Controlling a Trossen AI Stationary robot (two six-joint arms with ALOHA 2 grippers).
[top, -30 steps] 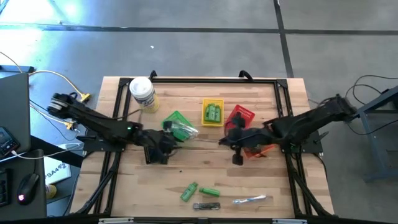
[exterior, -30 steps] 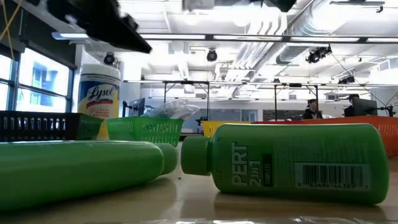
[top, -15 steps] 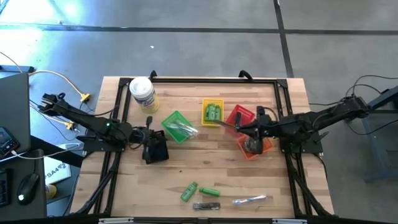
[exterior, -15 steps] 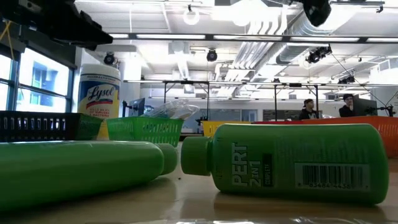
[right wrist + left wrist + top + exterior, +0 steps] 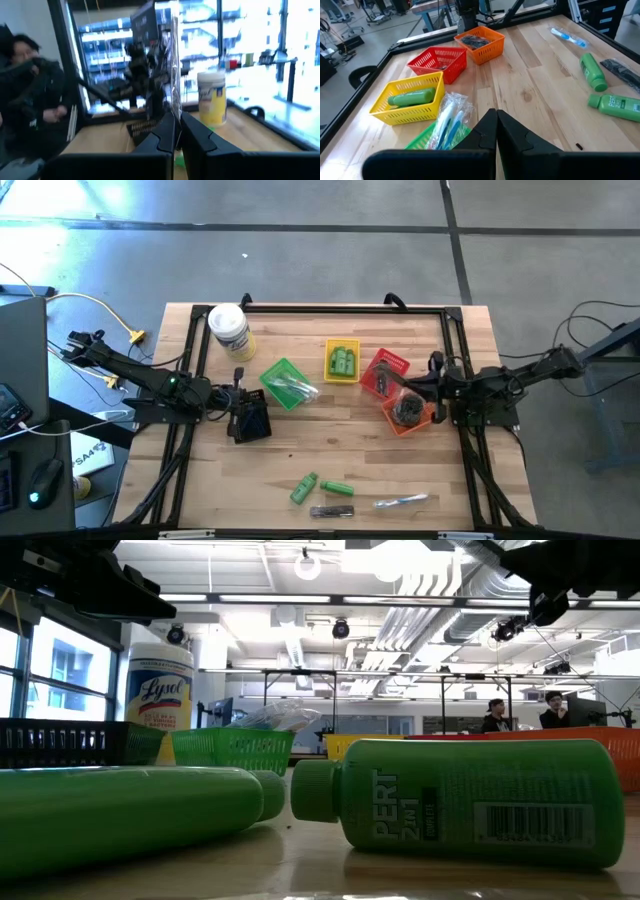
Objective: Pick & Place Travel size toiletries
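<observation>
Left arm: folded low over the table's nine o'clock side, left gripper (image 5: 238, 400) beside the black basket (image 5: 250, 422); fingers (image 5: 487, 131) pressed together, holding nothing.
Right arm: drawn back at three o'clock, right gripper (image 5: 437, 378) level, just beside the orange basket (image 5: 410, 412); fingers (image 5: 167, 131) closed on a long, thin clear-wrapped piece.
Loose toiletries: two green bottles (image 5: 318, 486) near six o'clock, lying on their sides, one slanted, the other with its long axis running nine to three; a dark flat pack (image 5: 331, 511) and a clear-wrapped piece (image 5: 402, 501) below them, also lying nine to three.
Sorted toiletries: green bottles in the yellow basket (image 5: 342, 361); wrapped pieces in the green basket (image 5: 287, 383).
Hard to tell: contents of the red basket (image 5: 385, 370); the orange basket holds something dark, its kind unclear.
</observation>
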